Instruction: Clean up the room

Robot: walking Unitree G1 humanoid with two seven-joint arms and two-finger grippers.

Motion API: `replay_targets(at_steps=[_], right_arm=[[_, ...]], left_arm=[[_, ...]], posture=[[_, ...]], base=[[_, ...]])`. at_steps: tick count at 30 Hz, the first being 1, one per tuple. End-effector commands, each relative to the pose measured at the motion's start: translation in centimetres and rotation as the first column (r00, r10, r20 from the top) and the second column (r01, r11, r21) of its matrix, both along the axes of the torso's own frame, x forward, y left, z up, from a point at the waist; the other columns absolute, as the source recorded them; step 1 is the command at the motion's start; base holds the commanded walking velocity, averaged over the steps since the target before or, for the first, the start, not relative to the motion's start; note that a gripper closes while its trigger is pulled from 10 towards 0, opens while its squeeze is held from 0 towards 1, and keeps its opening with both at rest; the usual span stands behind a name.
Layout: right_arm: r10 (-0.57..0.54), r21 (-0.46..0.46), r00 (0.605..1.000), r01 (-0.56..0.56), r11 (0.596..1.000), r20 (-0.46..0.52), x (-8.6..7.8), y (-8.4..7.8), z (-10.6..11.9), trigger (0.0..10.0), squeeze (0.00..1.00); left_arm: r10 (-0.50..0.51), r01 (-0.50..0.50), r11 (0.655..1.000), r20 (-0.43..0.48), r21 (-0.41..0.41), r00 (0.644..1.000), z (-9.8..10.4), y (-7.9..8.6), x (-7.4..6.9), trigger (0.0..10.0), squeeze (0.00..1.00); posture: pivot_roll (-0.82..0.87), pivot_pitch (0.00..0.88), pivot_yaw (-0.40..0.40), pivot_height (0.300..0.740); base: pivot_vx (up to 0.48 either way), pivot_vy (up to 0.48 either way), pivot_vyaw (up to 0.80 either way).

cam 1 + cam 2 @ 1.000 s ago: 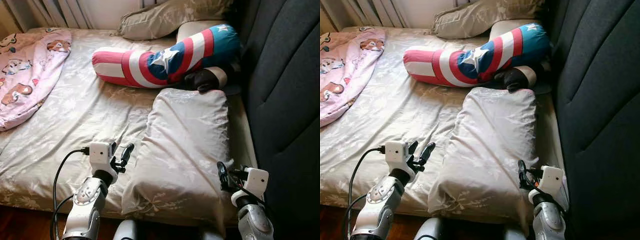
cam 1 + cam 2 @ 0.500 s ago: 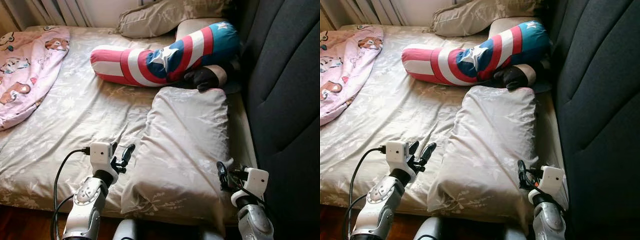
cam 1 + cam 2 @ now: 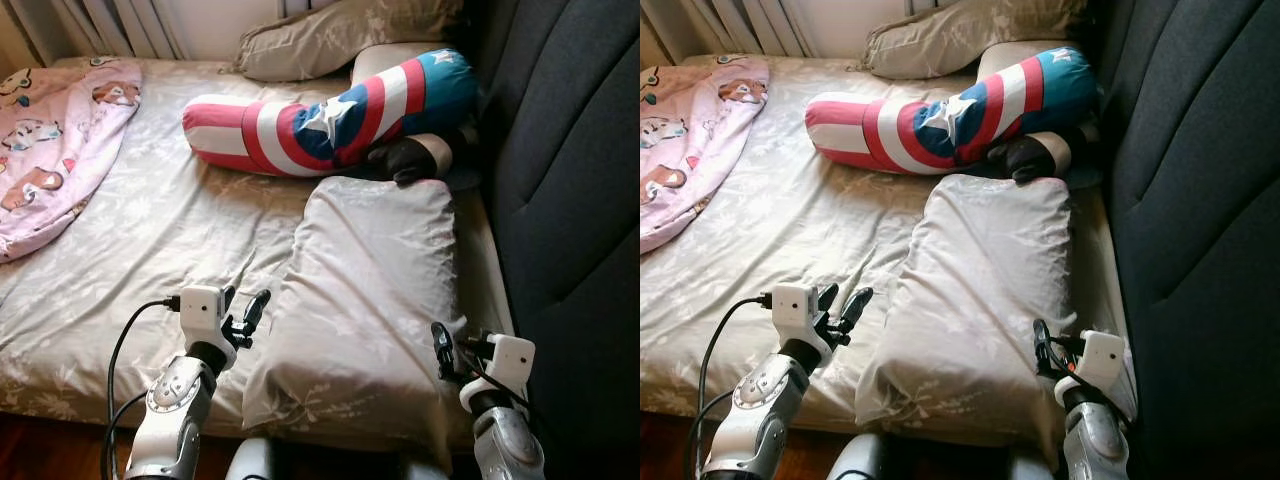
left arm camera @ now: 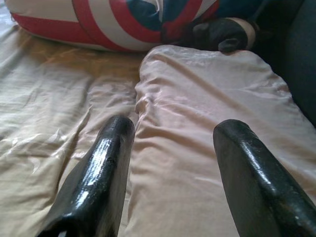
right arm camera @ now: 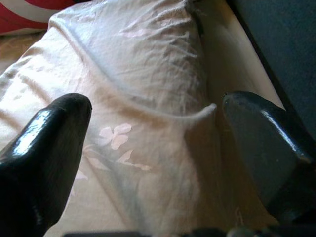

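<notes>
Both tools, left tool (image 3: 246, 312) and right tool (image 3: 441, 350), hover with fingers apart flanking the beige pillow (image 3: 370, 290) on the bed (image 3: 150, 230); nothing gripped, tidying looks barely begun.

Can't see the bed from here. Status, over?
Left gripper open at pillow's left edge. Right gripper open at its right edge. Pillow flat on bed, ungrasped. Nothing blocking.

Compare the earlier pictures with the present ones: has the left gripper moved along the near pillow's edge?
No. The left gripper hangs open at the same spot beside the near pillow, by its left edge; only the camera has shifted slightly.
</notes>
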State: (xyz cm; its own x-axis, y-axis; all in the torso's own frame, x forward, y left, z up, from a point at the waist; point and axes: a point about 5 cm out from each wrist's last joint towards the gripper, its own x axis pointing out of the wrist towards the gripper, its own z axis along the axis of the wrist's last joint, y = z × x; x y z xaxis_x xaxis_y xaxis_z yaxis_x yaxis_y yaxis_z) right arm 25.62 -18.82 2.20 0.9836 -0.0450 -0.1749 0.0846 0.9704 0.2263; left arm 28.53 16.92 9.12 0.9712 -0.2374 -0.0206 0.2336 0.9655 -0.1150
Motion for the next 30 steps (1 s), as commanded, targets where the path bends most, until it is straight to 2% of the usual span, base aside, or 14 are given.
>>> replay_targets(at_steps=[1,9,13,14,18,19,21,22,23,24,27,30], right_arm=[[-0.005,0.001,1.000,0.005,1.000,-0.010,0.0,0.0,-0.2,10.0,0.00],[-0.039,0.013,0.998,0.039,0.999,-0.054,0.8,-0.6,-0.3,10.0,0.00],[-0.074,0.005,0.990,0.075,0.997,-0.117,2.3,-1.7,-0.6,10.0,0.00],[-0.090,0.007,0.989,0.091,0.996,-0.120,3.2,-2.2,-0.2,10.0,0.00],[-0.123,-0.026,0.981,0.121,0.992,-0.149,4.5,-3.1,0.5,10.0,0.00],[-0.145,-0.027,0.977,0.143,0.989,-0.156,5.3,-3.6,1.0,10.0,0.00],[-0.152,-0.005,0.975,0.153,0.988,-0.163,5.8,-3.7,1.3,10.0,0.00],[-0.148,0.008,0.972,0.152,0.988,-0.180,6.2,-3.7,1.5,10.0,0.84],[-0.147,0.010,0.971,0.151,0.988,-0.189,6.3,-3.7,1.5,10.0,0.84],[-0.140,0.014,0.971,0.146,0.989,-0.196,6.5,-3.6,1.6,10.0,1.00],[-0.132,-0.016,0.966,0.132,0.991,-0.221,6.7,-3.4,1.6,10.0,1.00],[-0.129,0.001,0.963,0.133,0.991,-0.236,6.6,-3.2,1.3,10.0,1.00]], left_arm=[[-0.011,0.011,1.000,-0.004,-0.006,1.000,0.0,-0.1,-0.2,10.0,0.00],[-0.012,0.012,1.000,-0.001,-0.001,1.000,0.2,-0.1,-0.2,10.0,0.00],[-0.025,0.025,1.000,0.009,0.002,1.000,0.6,-0.3,0.0,10.0,0.00],[-0.038,0.038,0.999,0.019,0.011,0.999,0.8,-0.4,0.1,10.0,0.00],[-0.038,0.038,0.999,0.032,0.008,0.999,1.5,-0.2,0.3,10.0,0.00],[-0.044,0.043,0.999,0.041,0.010,0.998,1.9,-0.1,0.3,10.0,0.00],[-0.050,0.050,0.999,0.045,0.013,0.998,2.1,-0.1,0.2,10.0,0.00],[-0.056,0.055,0.998,0.045,0.015,0.997,2.3,-0.1,0.1,10.0,0.00],[-0.058,0.057,0.998,0.045,0.016,0.997,2.4,0.0,0.1,10.0,0.00],[-0.061,0.060,0.998,0.045,0.016,0.997,2.5,0.0,0.0,10.0,0.00],[-0.070,0.070,0.997,0.045,0.014,0.997,2.7,0.2,-0.5,10.0,0.00],[-0.072,0.071,0.997,0.022,0.018,0.997,2.6,0.5,-1.1,10.0,0.00]], posture=[[-0.01,0.145,0.035,0.663],[0.00,0.165,0.038,0.663],[0.02,0.177,0.041,0.663],[0.03,0.190,0.045,0.663],[0.05,0.208,0.058,0.663],[0.06,0.221,0.065,0.663],[0.07,0.231,0.073,0.663],[0.07,0.245,0.081,0.663],[0.07,0.245,0.081,0.663],[0.08,0.259,0.089,0.663],[0.08,0.277,0.100,0.663],[0.09,0.302,0.117,0.663]], base=[[0.000,0.000,0.00],[0.000,0.000,0.00],[0.000,0.000,0.00],[0.000,0.000,0.00],[0.000,0.000,0.00],[0.000,0.000,0.00],[0.000,0.000,0.00],[0.000,0.000,0.00],[0.000,0.000,0.00],[0.000,0.000,0.00],[0.000,0.000,0.00],[0.000,0.000,0.00]])
